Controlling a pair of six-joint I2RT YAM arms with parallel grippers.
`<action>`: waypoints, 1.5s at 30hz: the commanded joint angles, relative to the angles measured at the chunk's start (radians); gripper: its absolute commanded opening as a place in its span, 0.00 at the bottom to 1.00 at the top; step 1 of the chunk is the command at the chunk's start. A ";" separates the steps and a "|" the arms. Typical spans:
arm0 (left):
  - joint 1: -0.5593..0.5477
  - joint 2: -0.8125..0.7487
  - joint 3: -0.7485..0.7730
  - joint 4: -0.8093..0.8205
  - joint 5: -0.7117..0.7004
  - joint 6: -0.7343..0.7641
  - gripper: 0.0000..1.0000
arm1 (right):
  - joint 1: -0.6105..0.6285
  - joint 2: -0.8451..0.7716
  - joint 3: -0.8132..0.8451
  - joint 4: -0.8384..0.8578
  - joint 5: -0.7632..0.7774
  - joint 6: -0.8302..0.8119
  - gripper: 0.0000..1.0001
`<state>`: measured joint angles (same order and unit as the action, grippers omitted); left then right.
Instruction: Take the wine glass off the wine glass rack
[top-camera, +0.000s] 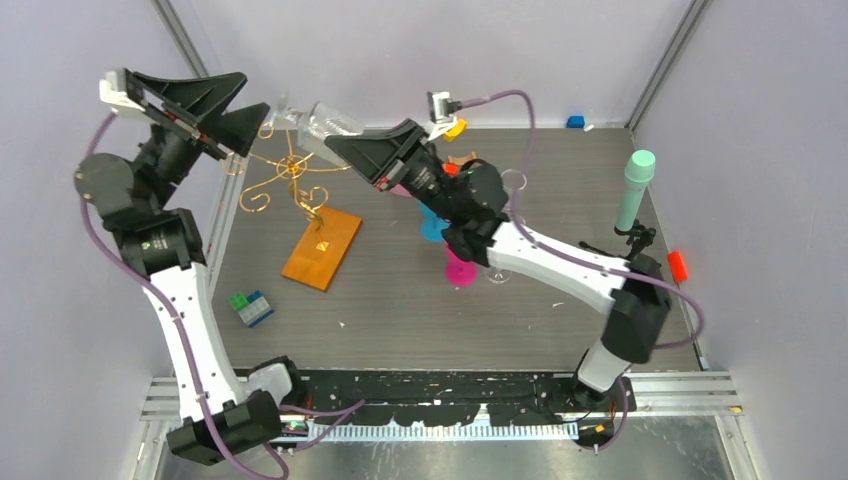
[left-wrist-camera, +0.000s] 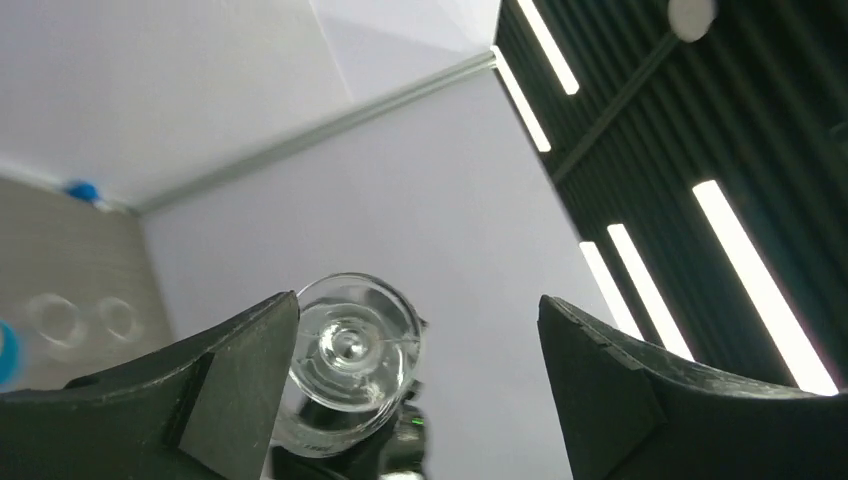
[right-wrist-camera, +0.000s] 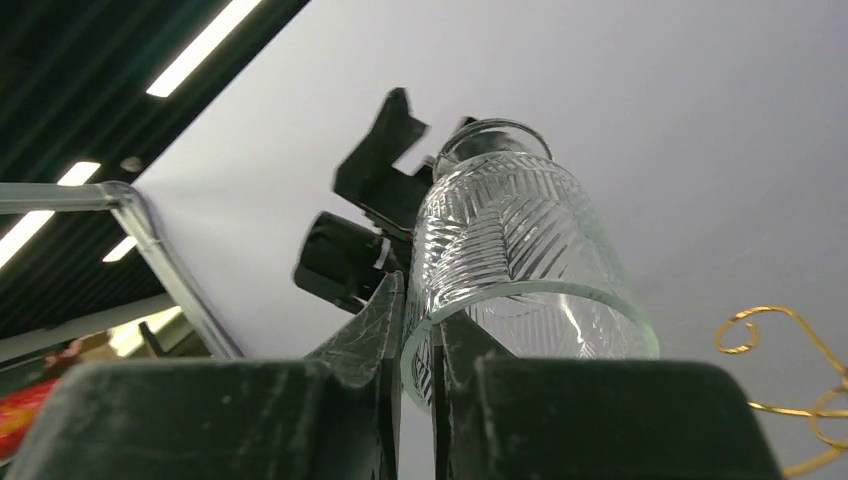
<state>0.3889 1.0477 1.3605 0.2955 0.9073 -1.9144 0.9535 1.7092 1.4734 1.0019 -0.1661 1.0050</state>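
Glass: the wine glass (top-camera: 318, 128) hangs in the air over the far side of the wine glass rack (top-camera: 293, 172), beyond its central post, lying almost level instead of upright.
Long axis: it runs crosswise above the rack, with the bowl mouth to the right of the post and the round foot (left-wrist-camera: 350, 348) to the left of it.
Right jaws: my right gripper (right-wrist-camera: 415, 322) is closed on the bowl's rim, one finger inside the mouth and one outside, pinching the patterned wall between them.
Left jaws: my left gripper (left-wrist-camera: 418, 305) gapes wide and holds nothing. The foot faces it end-on, just beside one finger (left-wrist-camera: 235, 375); I cannot tell whether they touch.
Rack clearance: in my right wrist view a gold curl (right-wrist-camera: 760, 325) sits low and to one side of the bowl, apart from the glass. From above I cannot tell whether the foot is over another curl.
Nearer arm: the right, since it alone carries the glass; the left only stands at the foot end.
Coming move, as I judge it: draw the glass bowl-first away from the post, keeping stem and foot above the curls.
Risk, as I judge it: a pinch on a thin rim with the stem hanging out sideways could let the glass pivot or slip.
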 joint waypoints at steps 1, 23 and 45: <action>0.013 -0.028 0.233 -0.447 0.027 0.583 0.92 | -0.013 -0.214 -0.039 -0.266 0.132 -0.229 0.00; -0.056 -0.093 0.253 -0.790 0.104 1.048 0.89 | 0.032 -0.314 0.061 -1.752 0.268 -0.574 0.00; -0.318 -0.164 0.142 -1.021 -0.012 1.395 0.89 | 0.076 0.233 0.307 -1.910 0.402 -0.582 0.02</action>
<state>0.0895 0.9173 1.5455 -0.6743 0.9447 -0.6117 1.0241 1.9385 1.7245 -0.9077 0.1917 0.4385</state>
